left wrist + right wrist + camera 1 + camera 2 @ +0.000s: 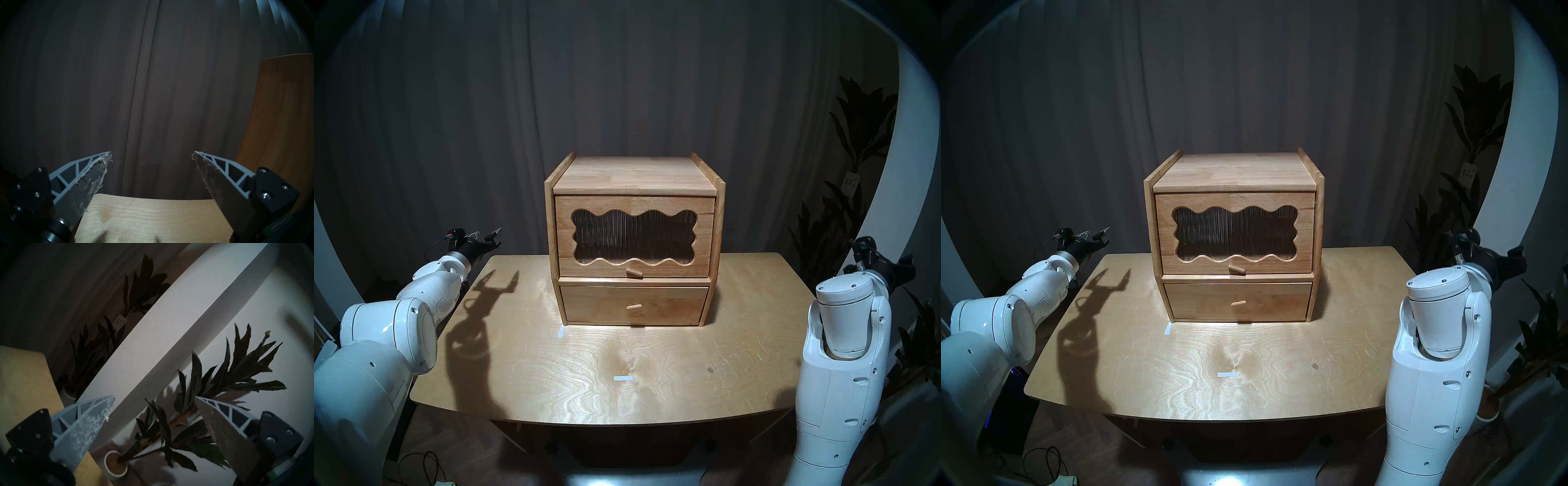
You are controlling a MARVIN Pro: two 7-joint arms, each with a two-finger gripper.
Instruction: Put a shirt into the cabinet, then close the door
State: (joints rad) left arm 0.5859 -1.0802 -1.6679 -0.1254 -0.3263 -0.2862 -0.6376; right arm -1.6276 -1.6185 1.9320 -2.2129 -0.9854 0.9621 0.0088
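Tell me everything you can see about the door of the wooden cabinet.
The door is a light wooden panel that fills the cabinet's upper front. It is shut, upright and flush. Its wavy-edged window holds ribbed translucent material, dark behind. A small wooden peg handle sticks out at the bottom centre. Neither end effector touches it.

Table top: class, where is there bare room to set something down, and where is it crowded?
Bare wood lies on the table between the cabinet and the near edge, marked only by two tape strips, and beside each cabinet flank. The far middle is crowded by the cabinet. Both grippers, left and right, hang open.
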